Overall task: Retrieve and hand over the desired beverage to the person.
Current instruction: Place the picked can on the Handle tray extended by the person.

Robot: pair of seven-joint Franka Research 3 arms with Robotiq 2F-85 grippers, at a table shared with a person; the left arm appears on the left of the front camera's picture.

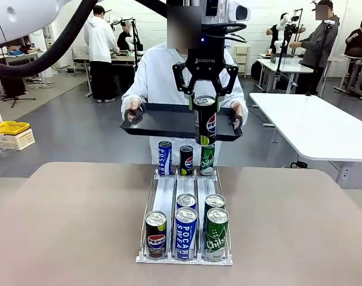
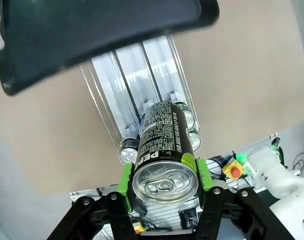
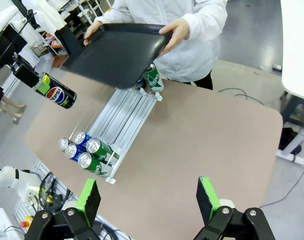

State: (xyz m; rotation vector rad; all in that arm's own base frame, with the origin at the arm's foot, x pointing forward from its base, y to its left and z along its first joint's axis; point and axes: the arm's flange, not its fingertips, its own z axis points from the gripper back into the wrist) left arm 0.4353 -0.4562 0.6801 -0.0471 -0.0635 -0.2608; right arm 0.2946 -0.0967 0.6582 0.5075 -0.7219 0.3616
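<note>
Pepsi can [image 1: 205, 125], glossy black cylinder, clamped by left gripper [image 1: 205, 102] near flat tray [image 1: 163, 119]; right gripper [image 3: 147, 195] spread.

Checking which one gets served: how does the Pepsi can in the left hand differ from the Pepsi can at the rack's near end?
The held Pepsi can hangs in the air in front of the black tray; the rack Pepsi can stands in the left lane of the rack. The held one is clamped in the left hand; the rack one is untouched. Both are black, upright Pepsi cans.
</note>
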